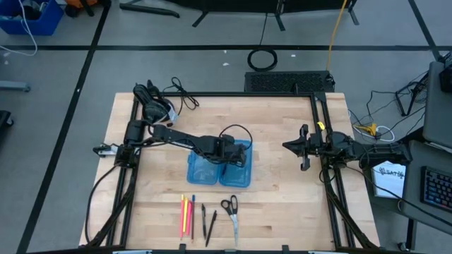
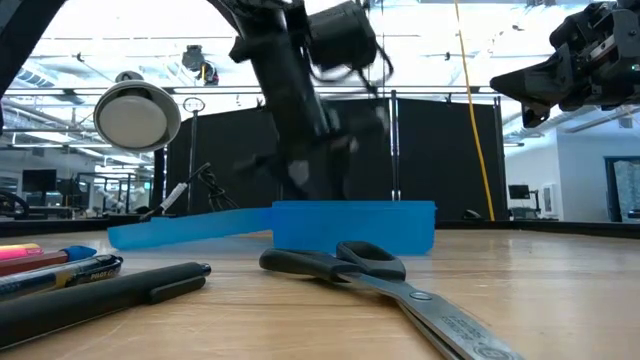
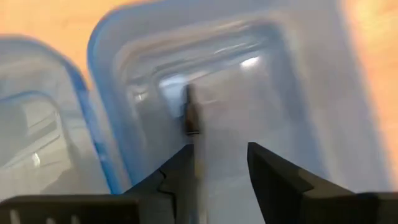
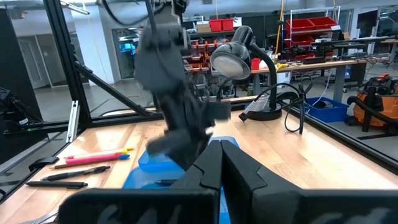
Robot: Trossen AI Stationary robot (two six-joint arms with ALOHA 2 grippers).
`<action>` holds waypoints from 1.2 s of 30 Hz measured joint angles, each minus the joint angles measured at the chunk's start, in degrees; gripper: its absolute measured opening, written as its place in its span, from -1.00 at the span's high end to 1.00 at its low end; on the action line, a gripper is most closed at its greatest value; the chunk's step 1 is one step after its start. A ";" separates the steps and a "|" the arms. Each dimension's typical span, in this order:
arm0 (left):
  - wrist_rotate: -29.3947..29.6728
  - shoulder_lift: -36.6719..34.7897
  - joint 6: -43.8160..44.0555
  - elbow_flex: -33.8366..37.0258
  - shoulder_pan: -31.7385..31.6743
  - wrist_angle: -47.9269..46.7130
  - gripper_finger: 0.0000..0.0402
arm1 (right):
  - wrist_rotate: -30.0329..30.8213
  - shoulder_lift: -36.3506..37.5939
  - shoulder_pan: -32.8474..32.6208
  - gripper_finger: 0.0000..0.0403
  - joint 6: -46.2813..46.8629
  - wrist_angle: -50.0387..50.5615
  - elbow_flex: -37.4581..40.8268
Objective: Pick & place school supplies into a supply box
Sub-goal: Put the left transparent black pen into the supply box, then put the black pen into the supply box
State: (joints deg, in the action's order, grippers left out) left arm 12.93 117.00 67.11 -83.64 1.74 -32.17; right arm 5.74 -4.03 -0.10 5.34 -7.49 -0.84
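Pale wood makes up the counter, framed by black rails along both sides and the far edge. Broad bare wood lies to the right of the supply box, between it and the right arm's rail, and more lies on the left side and at the far side of the counter.

The translucent blue box lies open near the counter's middle, its two halves side by side. The left hand reaches over the right half. In the left wrist view its fingers stand apart, released, with a dark pen lying in that half just ahead of them, close to the wall it shares with the other half. I cannot tell whether the fingers touch the pen. The other half looks bare where it shows.

Along the near edge the remaining supplies lie in a row, close to the box: yellow, red and blue pens at the left, two black pens beside them, then black-handled scissors with blades pointing toward the near edge.

The right hand waits above the right rail, clenched shut with nothing in it, well clear of the box.
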 joint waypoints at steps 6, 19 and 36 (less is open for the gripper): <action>-0.49 -7.77 -3.18 -0.04 0.54 0.91 0.21 | 0.00 0.00 0.00 1.00 0.00 0.02 0.00; 14.82 -25.48 4.31 -0.04 20.17 -25.39 0.21 | -0.02 -0.74 -0.02 1.00 0.23 0.91 0.00; 15.53 -33.72 -7.28 24.43 37.58 -2.85 0.35 | -0.02 -1.14 -0.02 1.00 2.60 -0.85 0.02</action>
State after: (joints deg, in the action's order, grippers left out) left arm 28.46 83.29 59.83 -59.21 39.32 -35.03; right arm 5.72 -5.17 -0.12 7.94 -8.34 -0.82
